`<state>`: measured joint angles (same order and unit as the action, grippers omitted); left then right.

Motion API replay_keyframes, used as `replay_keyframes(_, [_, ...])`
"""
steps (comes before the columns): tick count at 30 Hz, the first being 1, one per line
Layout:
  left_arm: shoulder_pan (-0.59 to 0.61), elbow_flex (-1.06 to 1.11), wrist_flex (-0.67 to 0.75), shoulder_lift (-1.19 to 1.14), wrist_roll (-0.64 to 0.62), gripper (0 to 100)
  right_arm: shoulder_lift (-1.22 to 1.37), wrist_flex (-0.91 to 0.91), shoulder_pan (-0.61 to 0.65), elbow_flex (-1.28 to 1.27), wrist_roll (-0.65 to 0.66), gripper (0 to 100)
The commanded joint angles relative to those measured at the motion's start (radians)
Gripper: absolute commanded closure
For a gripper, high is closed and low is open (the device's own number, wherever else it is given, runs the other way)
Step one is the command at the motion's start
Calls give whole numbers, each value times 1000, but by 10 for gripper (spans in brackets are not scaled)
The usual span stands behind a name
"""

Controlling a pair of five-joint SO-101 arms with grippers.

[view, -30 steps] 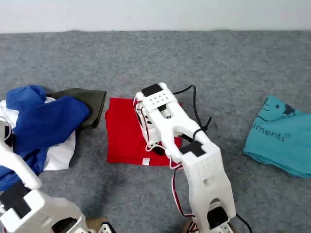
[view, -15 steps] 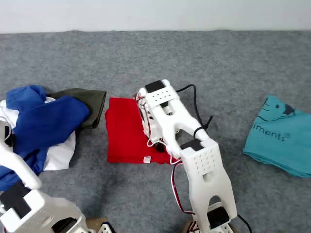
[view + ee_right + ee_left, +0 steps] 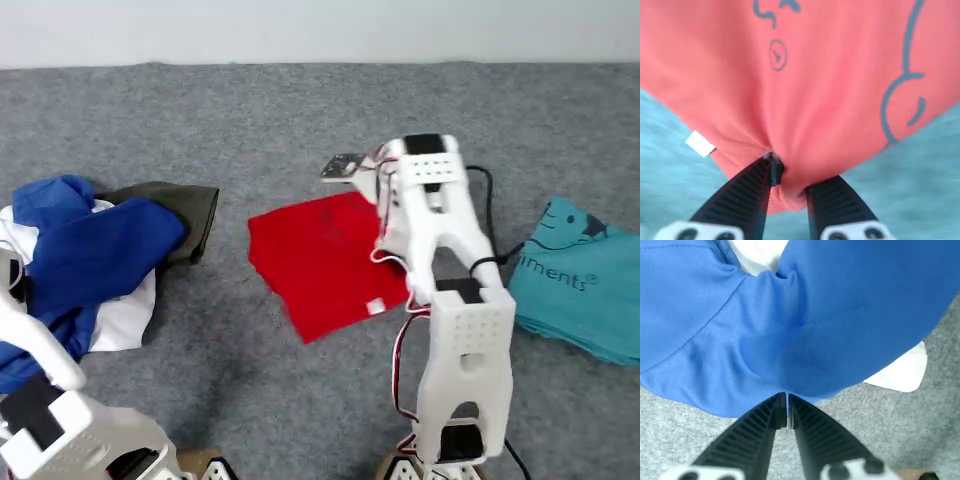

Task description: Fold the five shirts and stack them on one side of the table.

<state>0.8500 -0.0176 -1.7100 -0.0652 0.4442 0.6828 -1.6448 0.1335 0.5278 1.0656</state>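
A red shirt (image 3: pixel 325 255) lies partly folded mid-table, turned at an angle, with a small white tag near its front edge. My right gripper (image 3: pixel 787 175) is shut on a fold of the red shirt (image 3: pixel 815 75), whose cloth bunches between the fingers. In the high view the right arm (image 3: pixel 430 210) stands over the shirt's right side. A blue shirt (image 3: pixel 95 250) lies crumpled at the left on a white shirt (image 3: pixel 125 315). My left gripper (image 3: pixel 788 412) is shut, its tips above the edge of the blue shirt (image 3: pixel 815 315).
A dark olive shirt (image 3: pixel 190 215) lies behind the blue one. A folded teal shirt (image 3: pixel 580 285) sits at the right edge. The grey table (image 3: pixel 250 110) has bare room at the back and along the front between the arms. The left arm's base (image 3: pixel 60 430) is at the front left.
My right arm has swung to the right with the red shirt in its gripper, dragging and turning the shirt toward the teal one. The left arm has not moved.
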Motion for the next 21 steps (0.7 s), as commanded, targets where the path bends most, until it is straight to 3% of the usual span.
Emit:
replay_keyframes(1, [3,-4,-6,55,6,982,-68,74,-28,149,201,988])
replay_keyframes(11, [5,-12,-44,61,6,983,16,234,36,190,229,988])
replay_keyframes(15, [38,-8,-44,61,6,983,2,194,30,235,60,975])
replay_keyframes(18, [58,-10,-44,61,6,983,-22,137,19,284,-71,882])
replay_keyframes(21, [71,-10,-44,61,6,983,-50,91,21,347,-318,816])
